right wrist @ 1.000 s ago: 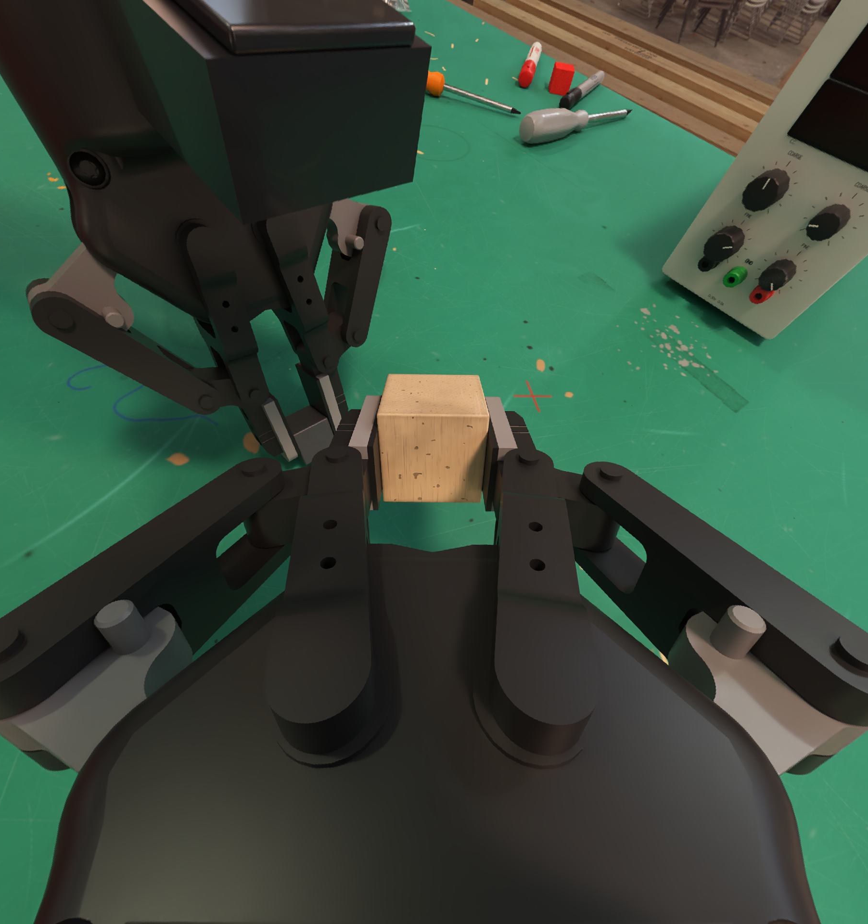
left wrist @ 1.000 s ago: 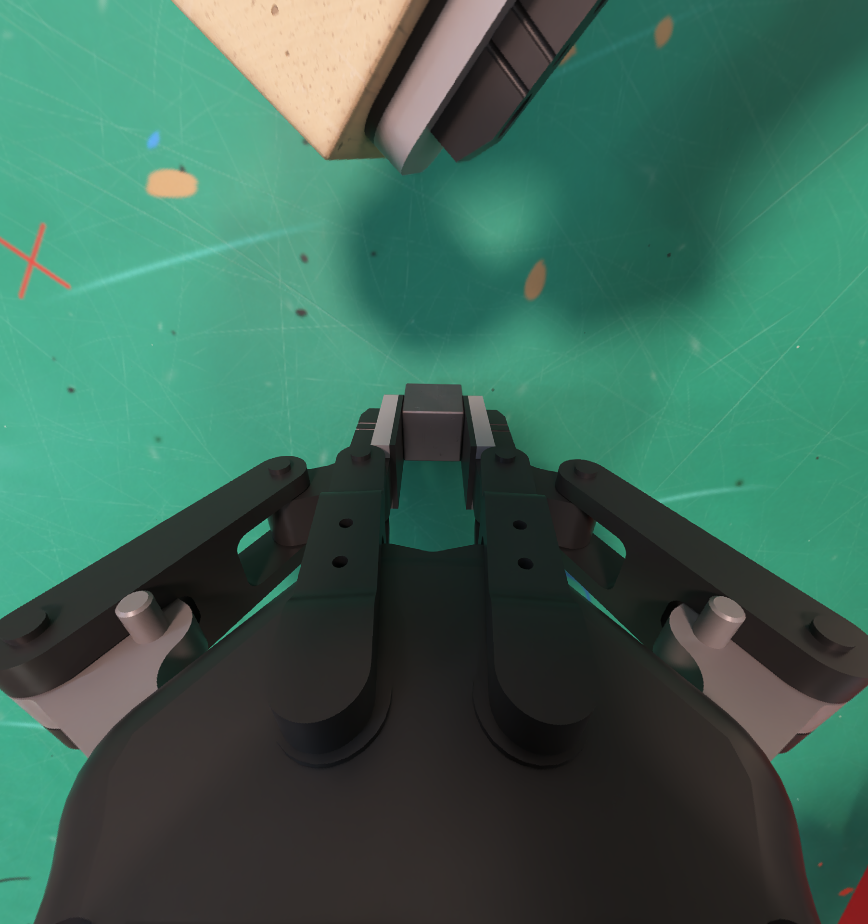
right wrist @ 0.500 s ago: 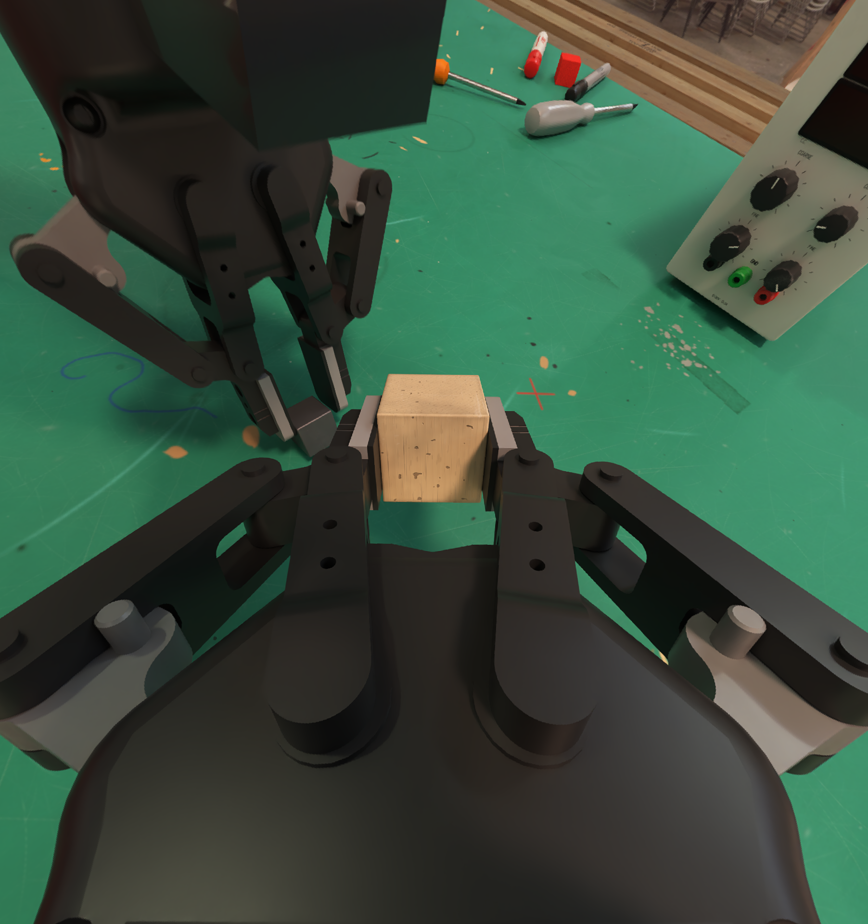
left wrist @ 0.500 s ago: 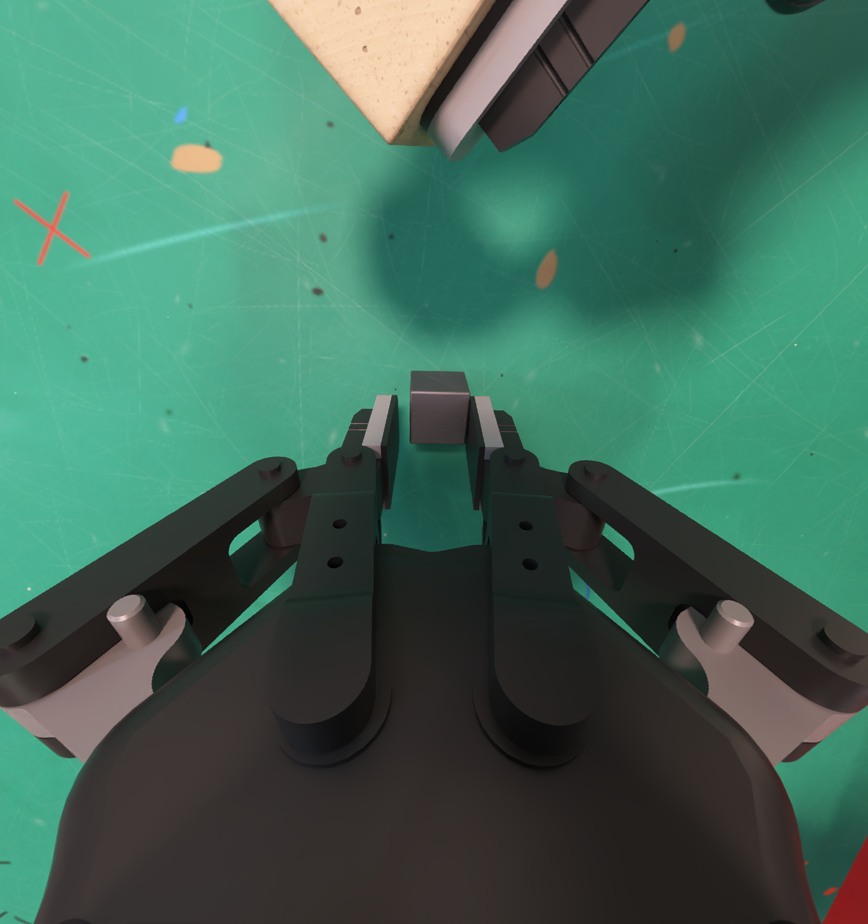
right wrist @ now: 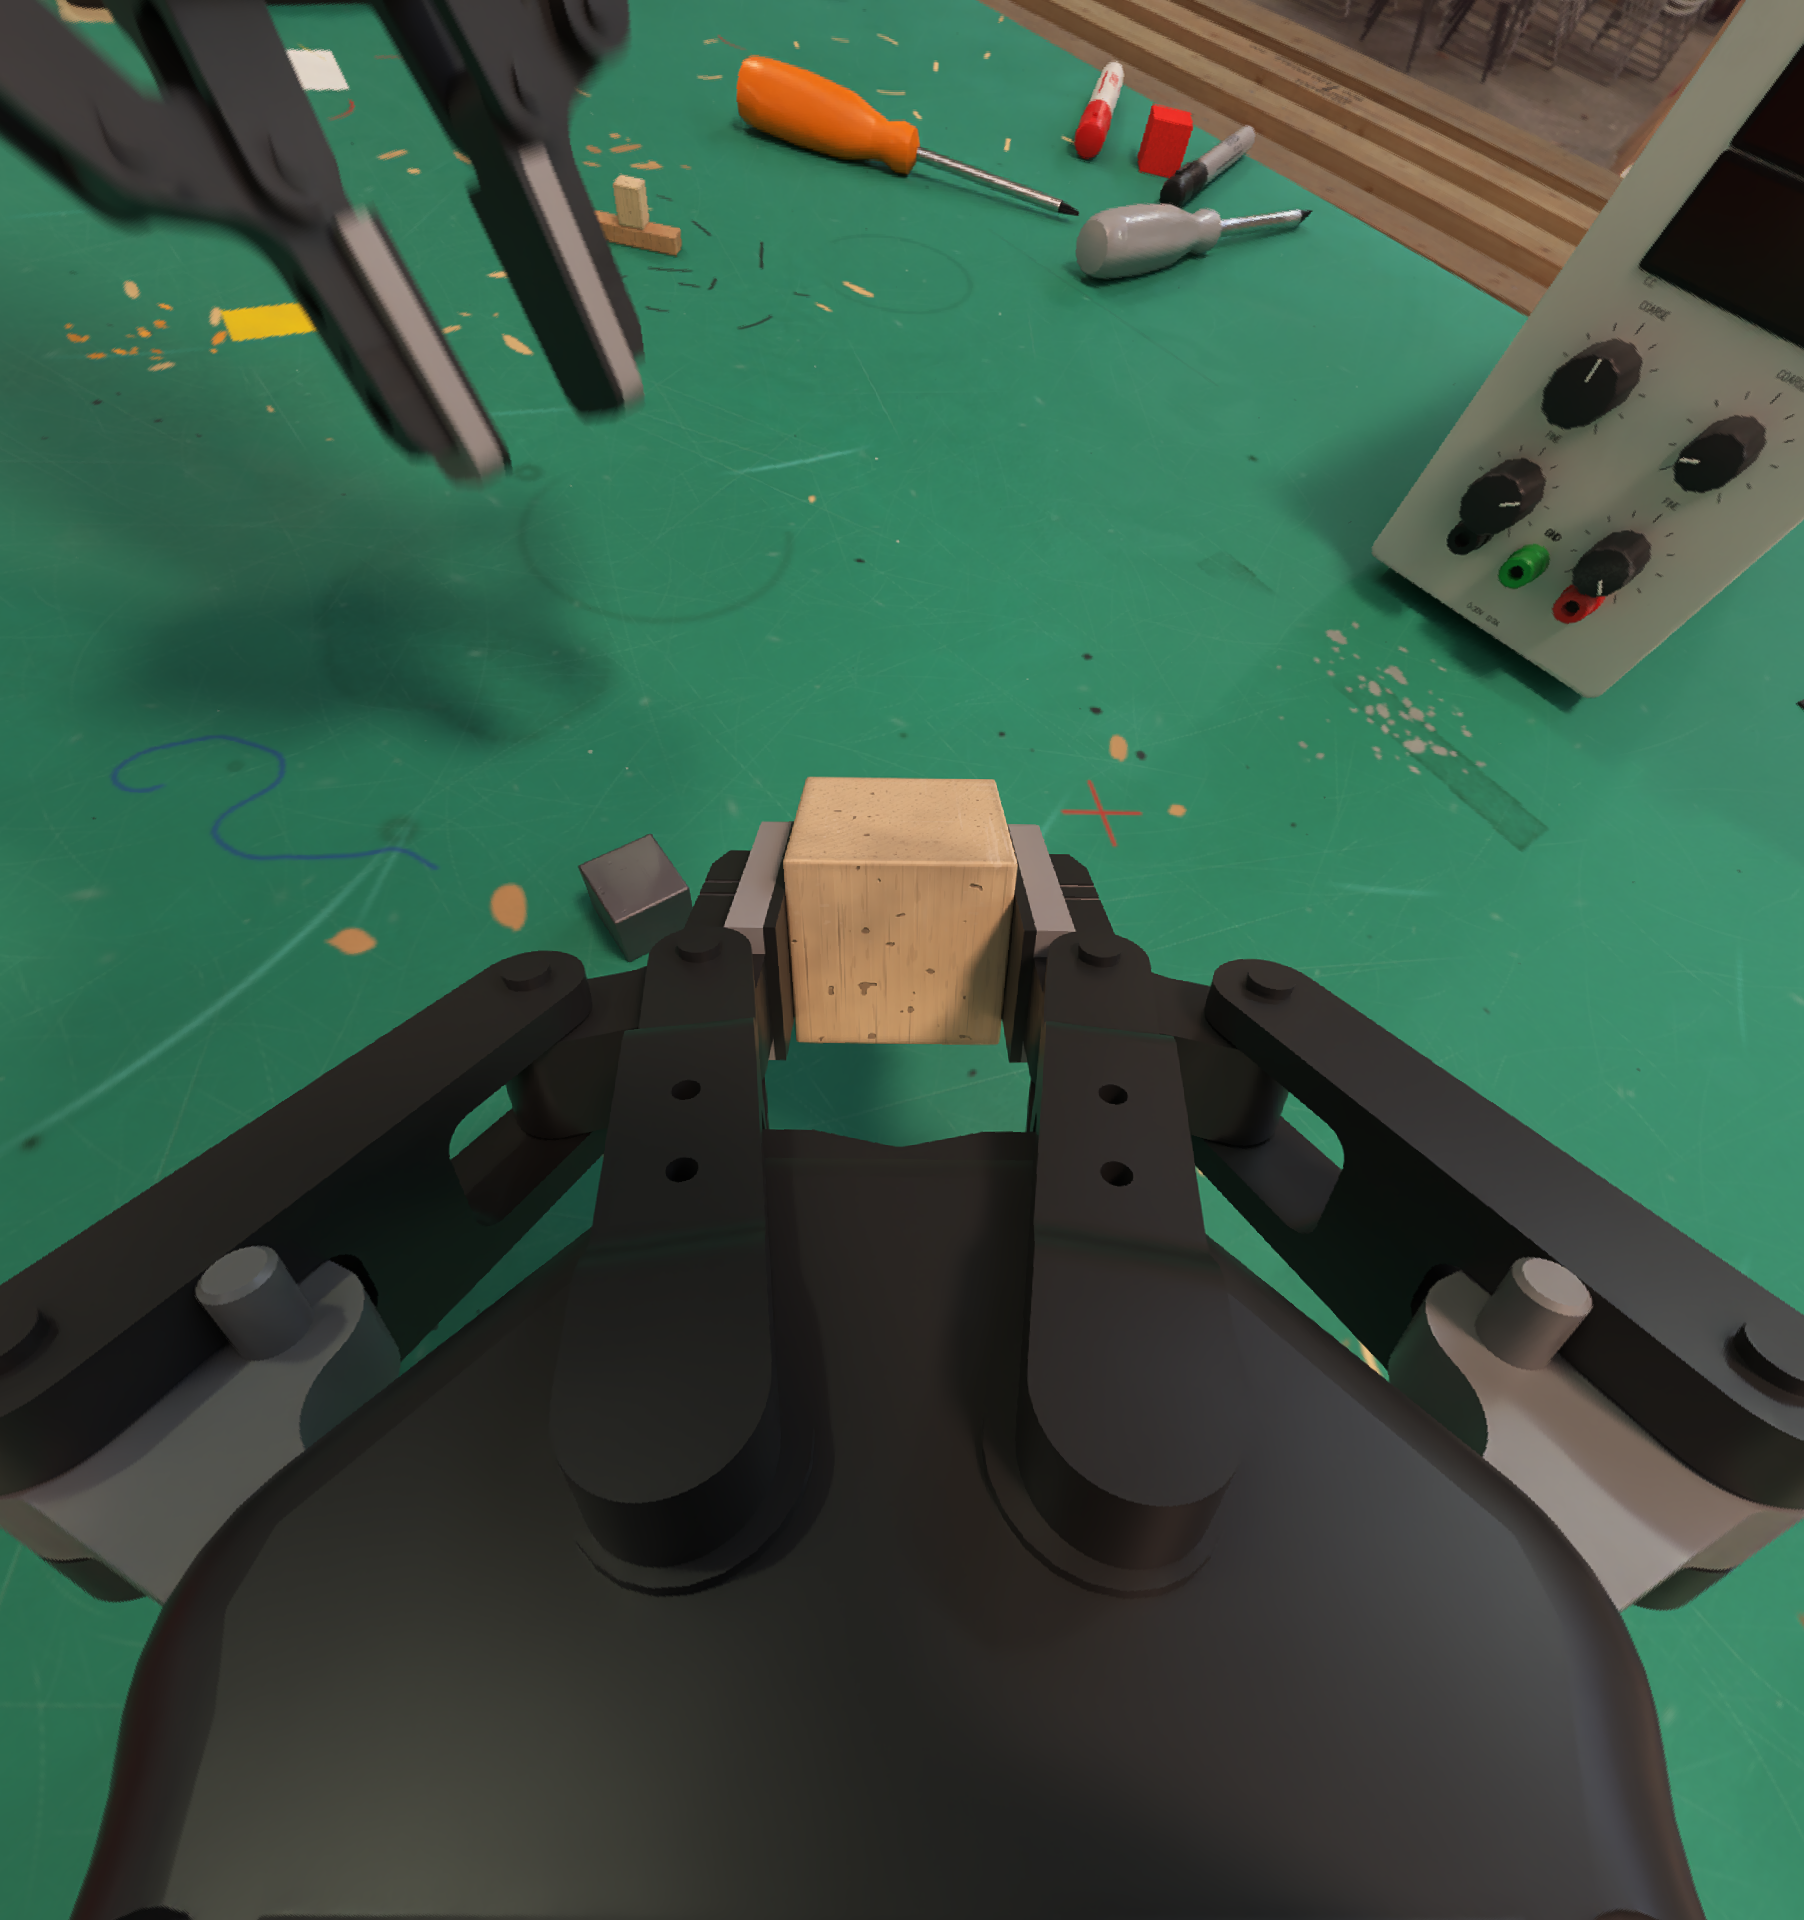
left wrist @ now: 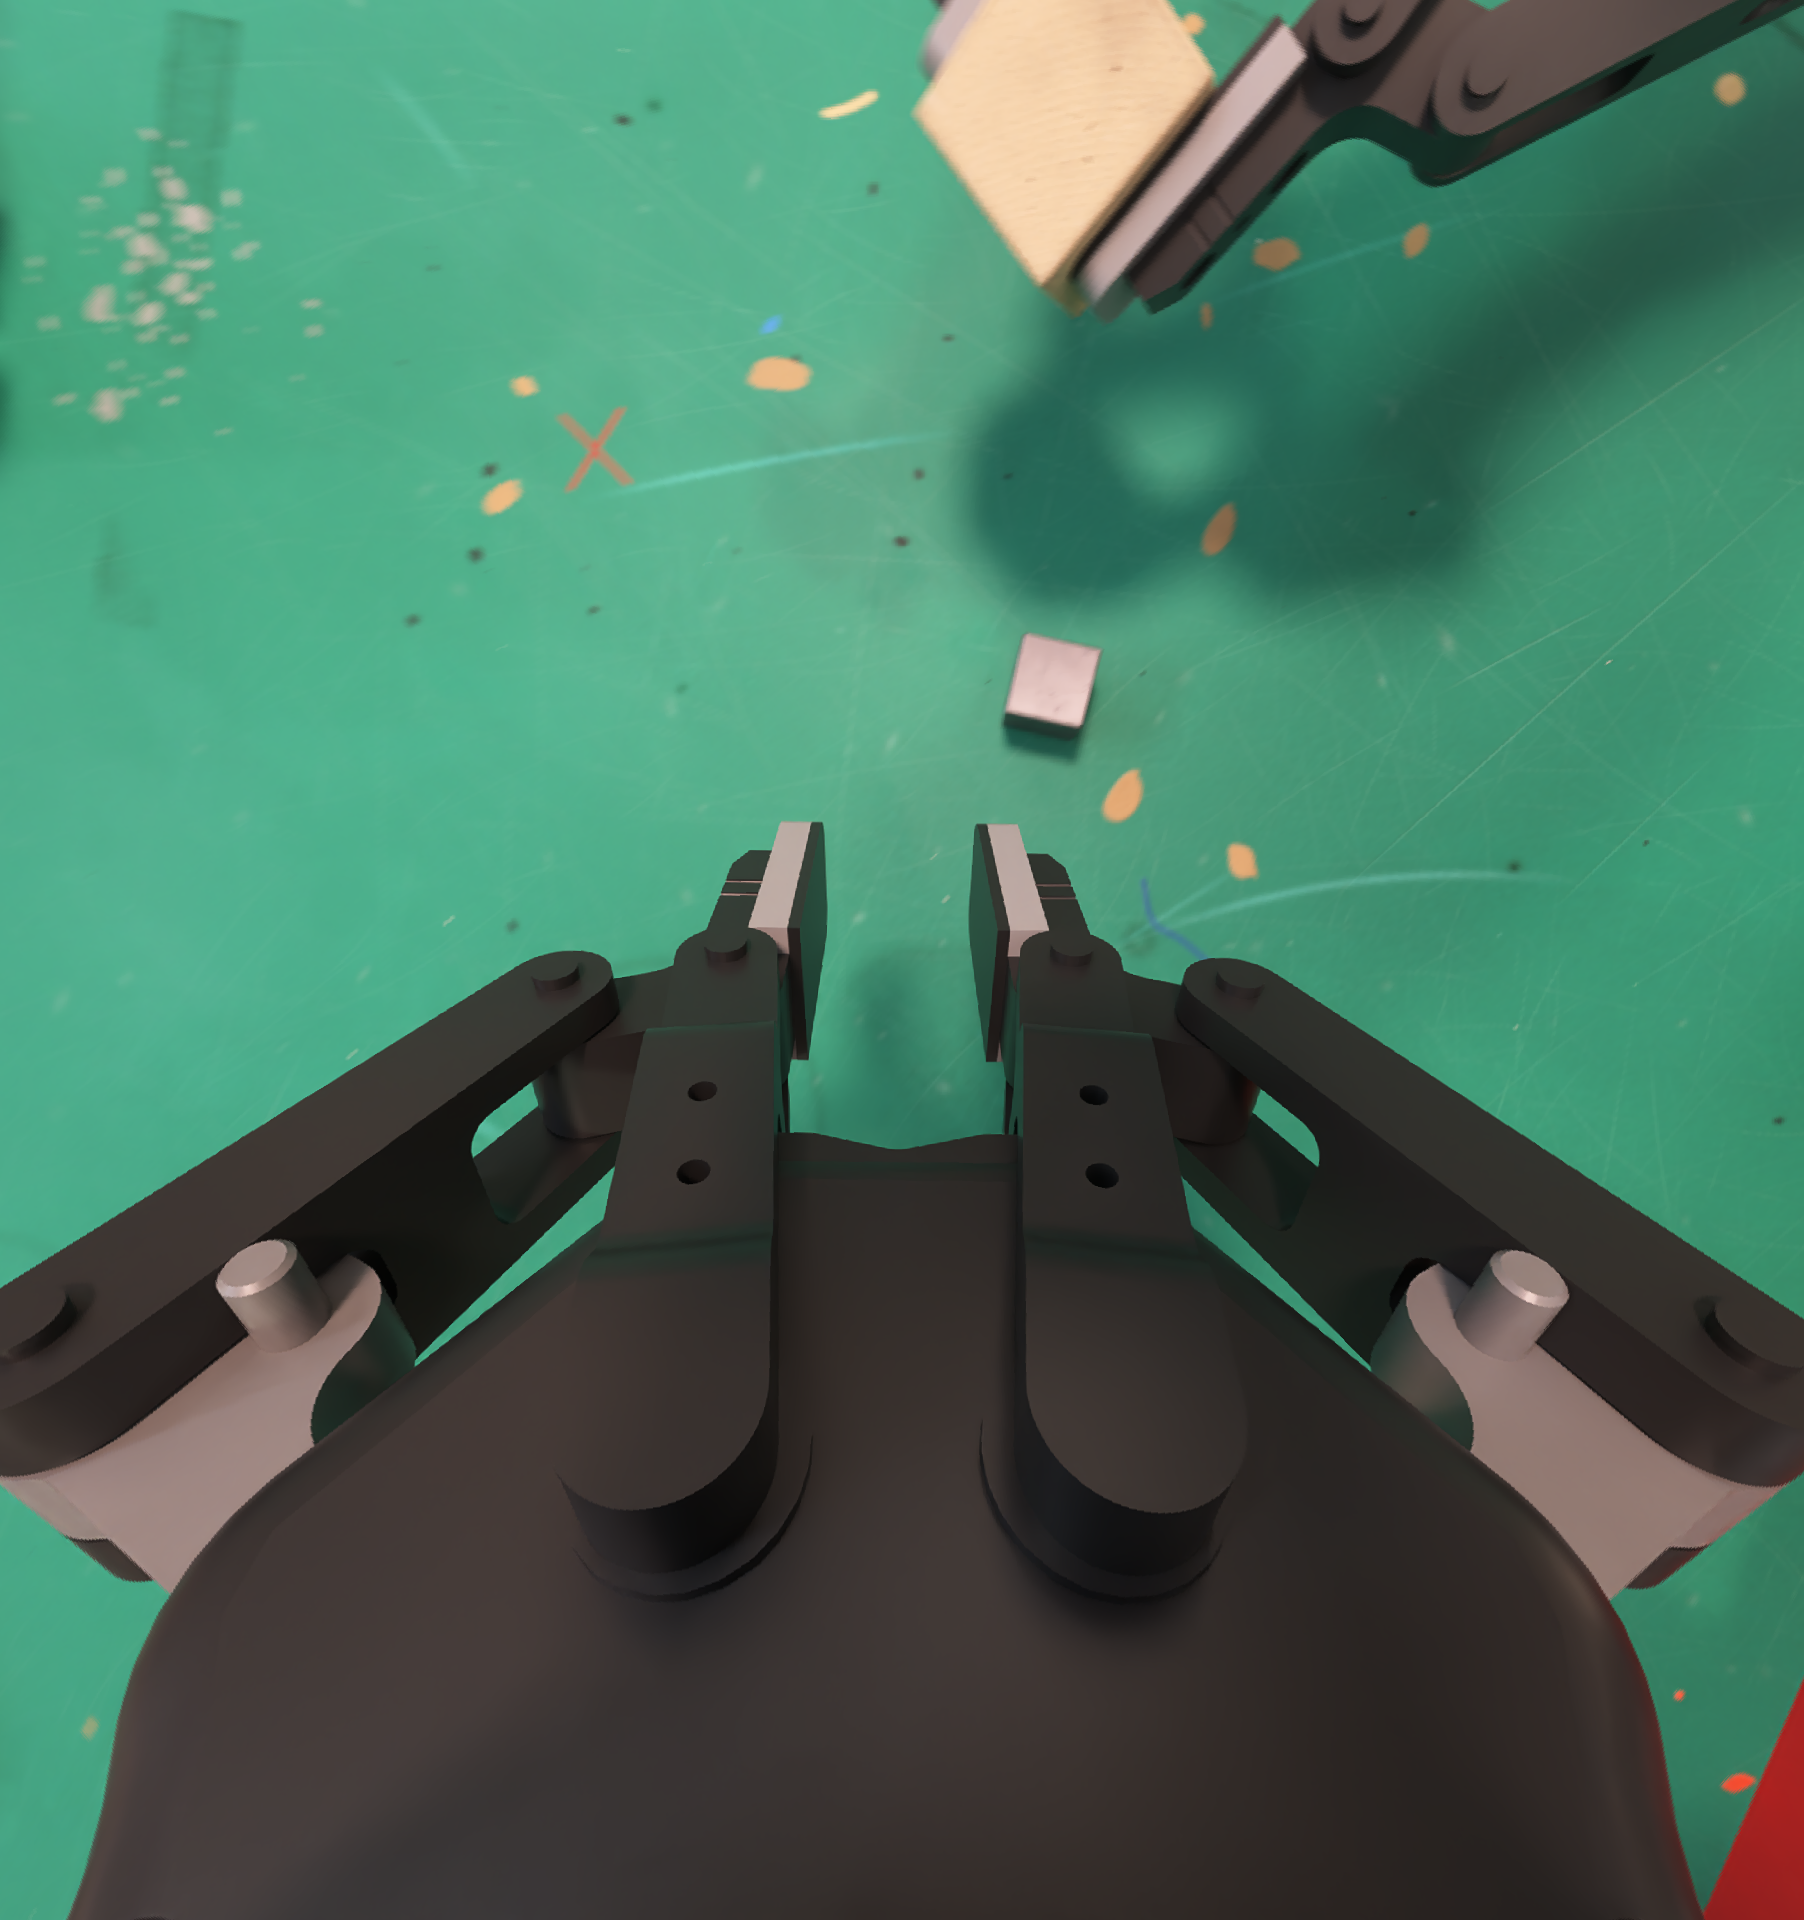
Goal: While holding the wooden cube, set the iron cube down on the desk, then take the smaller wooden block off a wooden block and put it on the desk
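The iron cube point(right wrist: 636, 894) rested on the desk point(right wrist: 877, 540), just left of the held wooden cube point(right wrist: 898, 914). Toward the desk's far edge, the smaller wooden block point(right wrist: 630, 201) stood on a wooden block point(right wrist: 640, 234), left of two screwdrivers point(right wrist: 877, 130). A control box point(right wrist: 1646, 436) stood toward the far right corner.

- Both views bright and even; light falls from overhead.
- Soft-edged dark shadow blob on the scratched green desk mat point(left wrist: 358, 935), left wrist view; a similar diffuse shadow lies upper left in the right wrist view.
- Black two-finger left gripper point(right wrist: 524, 416) motion-blurred in the right wrist view.
- Pale square-faced wooden cube point(left wrist: 1069, 135) slightly smeared at the left wrist frame top.
- Wide-angle bowing at the edges; beige power supply box with black knobs point(right wrist: 1604, 468) leans.
- No glare.
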### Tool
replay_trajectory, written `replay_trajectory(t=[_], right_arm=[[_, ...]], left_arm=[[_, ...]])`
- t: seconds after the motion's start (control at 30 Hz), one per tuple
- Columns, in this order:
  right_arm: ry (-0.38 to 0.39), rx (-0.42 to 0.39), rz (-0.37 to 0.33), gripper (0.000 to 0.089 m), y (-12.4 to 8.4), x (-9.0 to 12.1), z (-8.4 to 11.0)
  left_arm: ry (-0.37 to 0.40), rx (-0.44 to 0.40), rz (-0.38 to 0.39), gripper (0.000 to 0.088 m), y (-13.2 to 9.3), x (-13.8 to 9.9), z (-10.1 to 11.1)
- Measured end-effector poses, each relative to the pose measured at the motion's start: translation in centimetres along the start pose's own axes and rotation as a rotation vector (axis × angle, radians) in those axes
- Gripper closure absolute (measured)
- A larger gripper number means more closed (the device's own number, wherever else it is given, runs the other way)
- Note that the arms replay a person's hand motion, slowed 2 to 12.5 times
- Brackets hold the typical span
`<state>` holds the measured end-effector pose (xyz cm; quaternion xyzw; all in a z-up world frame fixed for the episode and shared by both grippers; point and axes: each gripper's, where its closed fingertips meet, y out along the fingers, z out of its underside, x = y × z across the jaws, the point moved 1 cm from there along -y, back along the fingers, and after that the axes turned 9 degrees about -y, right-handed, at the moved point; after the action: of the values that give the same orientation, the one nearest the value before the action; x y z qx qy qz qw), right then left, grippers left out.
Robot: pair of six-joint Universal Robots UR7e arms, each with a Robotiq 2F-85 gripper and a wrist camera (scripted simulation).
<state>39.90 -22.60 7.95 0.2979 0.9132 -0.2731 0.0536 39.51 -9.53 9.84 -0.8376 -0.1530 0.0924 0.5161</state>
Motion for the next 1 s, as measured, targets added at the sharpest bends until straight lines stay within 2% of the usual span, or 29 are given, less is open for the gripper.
replay_trajectory(t=[0.2,0.33,0.47,0.73,1.0], right_arm=[[-0.002,0.004,-0.002,0.0575,0.1,0.1,0.1],[-0.003,0.009,-0.004,0.0575,0.2,0.1,0.2],[-0.002,0.018,-0.007,0.0575,0.4,0.2,0.4],[0.005,0.033,-0.009,0.0575,0.7,0.1,0.8],[0.027,0.047,-0.019,0.0575,1.0,0.0,1.3]], left_arm=[[-0.064,-0.028,-0.117,0.0631,-5.1,4.1,2.0],[-0.132,-0.024,-0.192,0.0634,-7.9,7.4,4.3],[-0.222,-0.006,-0.230,0.0636,-9.7,10.4,7.0],[-0.390,0.056,-0.297,0.0640,-11.2,16.4,13.2],[-0.513,0.096,-0.289,0.0645,-9.9,20.4,17.8]])
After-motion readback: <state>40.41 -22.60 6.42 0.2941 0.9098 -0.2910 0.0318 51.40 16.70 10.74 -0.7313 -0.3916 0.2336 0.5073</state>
